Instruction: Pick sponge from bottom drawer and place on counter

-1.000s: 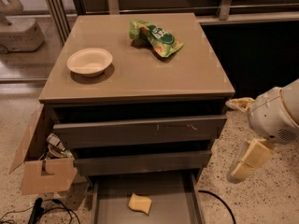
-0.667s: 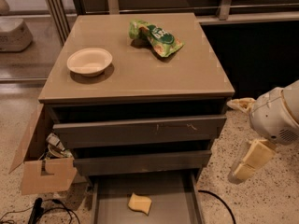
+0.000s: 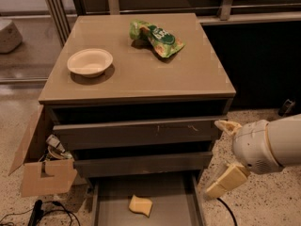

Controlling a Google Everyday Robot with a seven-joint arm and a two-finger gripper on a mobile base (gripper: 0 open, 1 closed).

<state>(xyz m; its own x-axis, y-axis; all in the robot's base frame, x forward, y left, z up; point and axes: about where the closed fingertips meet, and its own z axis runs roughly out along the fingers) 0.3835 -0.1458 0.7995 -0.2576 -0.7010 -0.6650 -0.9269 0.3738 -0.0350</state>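
The sponge (image 3: pixel 141 205), a small pale yellow block, lies on the grey floor of the pulled-out bottom drawer (image 3: pixel 113 197), near its middle. The tan counter (image 3: pixel 136 74) tops the three-drawer cabinet. My gripper (image 3: pixel 214 158) hangs to the right of the cabinet, level with the lower drawers. Its two yellowish fingers (image 3: pixel 227 180) are spread wide apart and hold nothing. It is to the right of the sponge and above it, not touching it.
A white bowl (image 3: pixel 90 61) sits on the counter's left and a green snack bag (image 3: pixel 156 38) at its back. A cardboard box (image 3: pixel 40 166) with clutter stands at the cabinet's left. Cables (image 3: pixel 42 211) lie on the speckled floor.
My gripper has moved down and a little left, closer to the cabinet's right side. The sponge, bowl and bag have not moved.
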